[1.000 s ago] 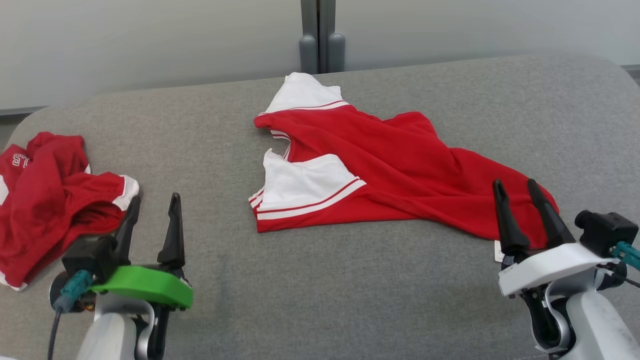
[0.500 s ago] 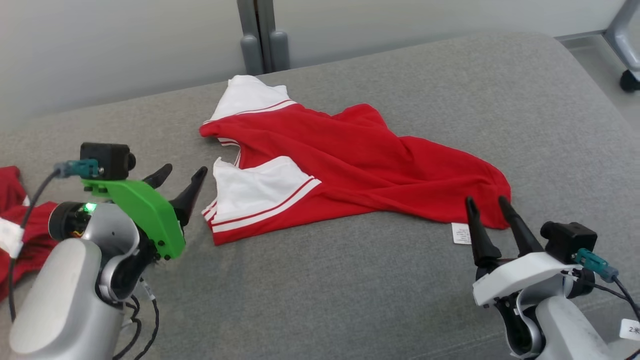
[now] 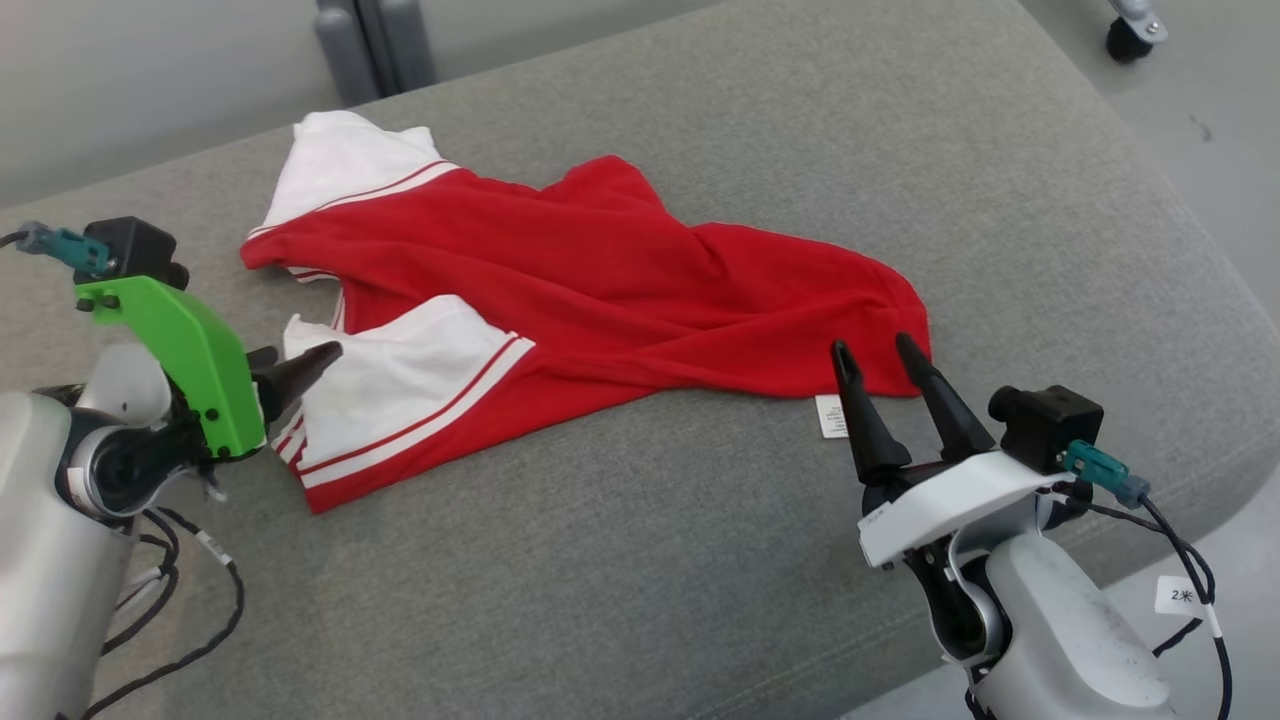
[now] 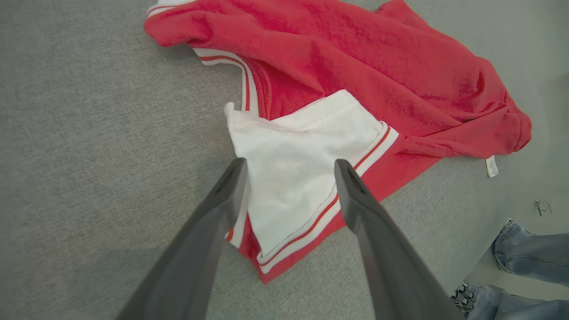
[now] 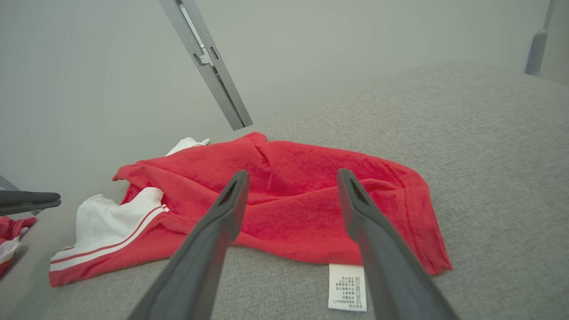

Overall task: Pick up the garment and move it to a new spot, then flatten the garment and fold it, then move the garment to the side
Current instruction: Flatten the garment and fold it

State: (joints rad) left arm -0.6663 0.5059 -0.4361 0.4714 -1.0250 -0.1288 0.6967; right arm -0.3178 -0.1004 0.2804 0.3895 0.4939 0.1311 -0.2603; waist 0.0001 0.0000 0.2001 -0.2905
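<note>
The garment [image 3: 590, 270] is a red shirt with white sleeves, lying rumpled on a grey cushioned surface [image 3: 650, 560]. My left gripper [image 3: 300, 355] hovers open at its near white sleeve [image 3: 400, 375]. In the left wrist view that sleeve [image 4: 293, 155] lies between the spread fingers of the left gripper [image 4: 289, 164]. My right gripper [image 3: 870, 345] stands open at the shirt's hem, beside a white label [image 3: 829, 415]. In the right wrist view the right gripper [image 5: 293, 174] frames the red hem [image 5: 289, 213], with nothing between its fingers.
The cushion's rounded edge [image 3: 1200, 300] falls to the floor on the right. A grey post [image 3: 370, 45] stands behind. Another red cloth [image 5: 11, 224] lies far left. A person's jeans legs [image 4: 529, 253] stand by the cushion's edge.
The head camera has turned, so the whole picture has shifted left. My left arm has swung in from beside the other red cloth to the white sleeve. The right gripper stays at the hem.
</note>
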